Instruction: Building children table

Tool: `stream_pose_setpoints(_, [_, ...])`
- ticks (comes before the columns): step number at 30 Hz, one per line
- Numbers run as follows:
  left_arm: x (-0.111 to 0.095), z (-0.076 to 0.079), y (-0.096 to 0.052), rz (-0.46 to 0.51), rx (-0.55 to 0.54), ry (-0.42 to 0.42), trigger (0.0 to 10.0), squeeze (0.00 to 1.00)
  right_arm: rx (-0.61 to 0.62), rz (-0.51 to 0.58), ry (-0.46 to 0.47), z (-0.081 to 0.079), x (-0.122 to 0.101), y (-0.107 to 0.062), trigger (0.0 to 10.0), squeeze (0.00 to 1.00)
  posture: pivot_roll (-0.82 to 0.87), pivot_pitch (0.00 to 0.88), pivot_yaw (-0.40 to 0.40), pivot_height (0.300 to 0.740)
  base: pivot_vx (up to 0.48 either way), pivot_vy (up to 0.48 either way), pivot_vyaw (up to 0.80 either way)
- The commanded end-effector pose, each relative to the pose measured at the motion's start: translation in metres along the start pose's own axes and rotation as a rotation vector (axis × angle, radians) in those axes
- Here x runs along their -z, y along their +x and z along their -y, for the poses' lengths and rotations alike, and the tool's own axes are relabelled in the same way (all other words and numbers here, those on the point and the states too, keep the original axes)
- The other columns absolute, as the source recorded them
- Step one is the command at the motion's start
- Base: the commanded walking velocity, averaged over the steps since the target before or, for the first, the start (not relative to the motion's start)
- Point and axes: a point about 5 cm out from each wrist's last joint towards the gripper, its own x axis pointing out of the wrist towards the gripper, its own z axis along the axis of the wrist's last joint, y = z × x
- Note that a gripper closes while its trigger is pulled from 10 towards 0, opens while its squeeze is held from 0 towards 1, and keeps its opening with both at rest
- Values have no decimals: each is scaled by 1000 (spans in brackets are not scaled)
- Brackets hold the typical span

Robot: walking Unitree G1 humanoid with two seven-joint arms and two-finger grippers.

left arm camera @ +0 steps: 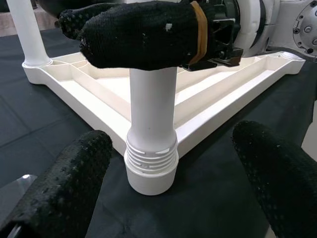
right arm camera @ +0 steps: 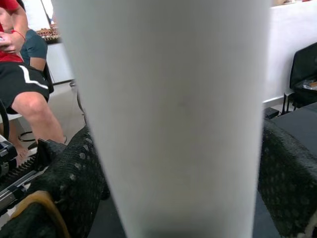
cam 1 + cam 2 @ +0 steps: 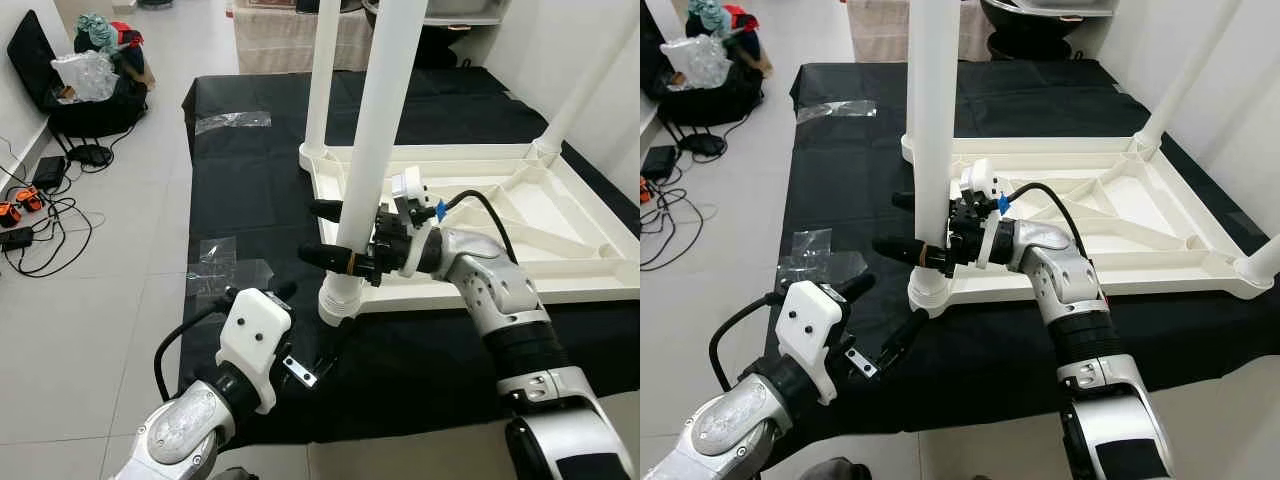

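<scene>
**Leg installation at the near corner socket**

The inverted white plastic tabletop (image 3: 560, 240) lies underside up on a black cloth (image 3: 250, 200) spread over a table. Its underside is moulded with raised ribs running diagonally between the corners. Smooth, round white legs already stand at the far corners.

The step in hand appears to be seating the near leg (image 3: 375, 140). The right claw (image 3: 335, 235) is clamped across this leg a little above its base, one black knit-textured finger on each side. The right wrist view confirms the leg pressed between the two fingers. The lower end of the leg carries a ribbed, threaded collar (image 1: 151, 157) that meets a wider cylindrical corner socket (image 1: 149, 179). Several thread ridges are exposed above the socket, so the leg is judged not fully home.

The left claw (image 1: 173, 163) hovers low in front of the socket, fingers spread wide and touching nothing.

The next move probably calls for turning the leg about its own axis while keeping it upright. The left claw could brace the socket or tabletop edge. A tilted leg risks cross-threading.

Crumpled clear plastic wrap (image 3: 225, 270) lies on the cloth nearby.
</scene>
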Motion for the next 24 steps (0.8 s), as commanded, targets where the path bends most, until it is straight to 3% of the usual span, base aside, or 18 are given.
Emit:
stream_pose_setpoints(1, [2,0,-1,-17,4,-2,10000,0,-1,16,-16,-3,0,0,10000,0,78,116,-70,740,0,0,0])
stream_pose_setpoints(4, [3,-1,-2,-20,3,-1,10000,0,-4,19,-15,-4,1,0,10000,0,77,115,-69,740,0,0,0])
stream_pose_setpoints(5, [3,-1,-2,-21,2,2,10000,0,-2,19,-17,-5,2,0,8824,0,76,114,-68,740,0,0,0])
stream_pose_setpoints(6, [3,-1,-2,-21,2,2,10000,0,-2,19,-17,-5,2,0,8824,0,76,114,-68,740,0,0,0])
stream_pose_setpoints(7, [3,-2,-2,-20,1,2,10000,0,-1,20,-16,-5,2,0,588,0,75,113,-67,740,0,0,0])
stream_pose_setpoints(8, [2,-3,-1,-18,2,5,10000,0,-2,23,-18,-5,2,0,0,0,76,113,-64,740,0,0,0])
stream_pose_setpoints(14, [-1,-6,2,-4,0,21,10000,0,9,30,-27,-6,3,1,0,0,75,109,-66,740,0,0,0])
stream_pose_setpoints(23, [-10,-31,7,30,-96,93,10000,0,50,14,-53,-7,5,-1,0,0,70,103,-61,740,0,0,0])
stream_pose_setpoints(24, [-9,-33,6,26,-97,96,10000,0,97,3,-64,-6,6,-3,0,0,68,103,-58,740,0,0,0])
